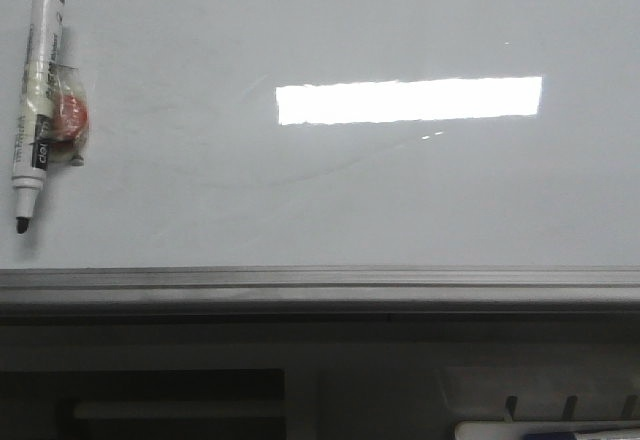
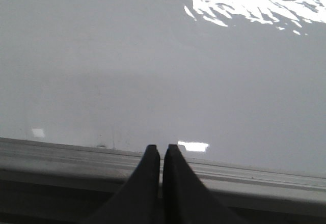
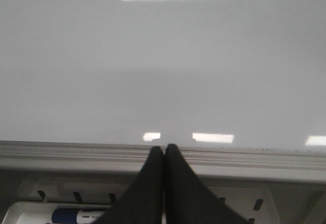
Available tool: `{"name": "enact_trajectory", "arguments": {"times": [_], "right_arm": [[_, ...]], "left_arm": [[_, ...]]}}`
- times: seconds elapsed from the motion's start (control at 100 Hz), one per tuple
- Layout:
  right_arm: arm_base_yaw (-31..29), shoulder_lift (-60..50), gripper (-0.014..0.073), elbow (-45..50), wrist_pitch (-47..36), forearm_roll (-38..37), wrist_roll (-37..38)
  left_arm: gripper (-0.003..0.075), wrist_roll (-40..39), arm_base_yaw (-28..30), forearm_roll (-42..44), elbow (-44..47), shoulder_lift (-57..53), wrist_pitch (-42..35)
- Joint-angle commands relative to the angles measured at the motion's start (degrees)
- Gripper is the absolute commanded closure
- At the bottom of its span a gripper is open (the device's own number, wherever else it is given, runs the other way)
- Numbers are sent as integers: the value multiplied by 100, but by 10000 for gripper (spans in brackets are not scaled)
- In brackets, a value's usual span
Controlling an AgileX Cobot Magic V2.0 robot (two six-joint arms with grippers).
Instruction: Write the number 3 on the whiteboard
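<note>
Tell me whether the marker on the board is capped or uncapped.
Uncapped: the marker lying on the whiteboard shows its bare dark tip at the near end.

Left gripper, jaws pressed together, over the whiteboard's grey edge strip.

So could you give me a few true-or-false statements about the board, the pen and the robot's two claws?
1. The glossy pale grey whiteboard already bears a black digit 3. False: no digit shows.
2. A white marker with a black cap lies on the board at its left side. True.
3. The left gripper holds the marker. False: it is shut on nothing.
4. The right gripper is shut, near the board's grey metal edge strip. True.
</note>
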Motion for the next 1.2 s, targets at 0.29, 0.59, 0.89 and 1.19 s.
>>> {"name": "enact_trajectory", "arguments": {"times": [0.29,0.59,0.89,1.19], "right_arm": [[-39,-88,655,182,-90,-97,-20],[-39,-88,655,182,-90,-97,-20],[-39,-88,655,182,-90,-97,-20],[-39,-88,655,182,-726,-221,-20]], "left_arm": [[741,-50,-50,0,67,-137,-246],[741,-50,-50,0,67,-137,-246],[741,-50,-50,0,67,-137,-246],[741,-50,-50,0,67,-137,-246]]}}
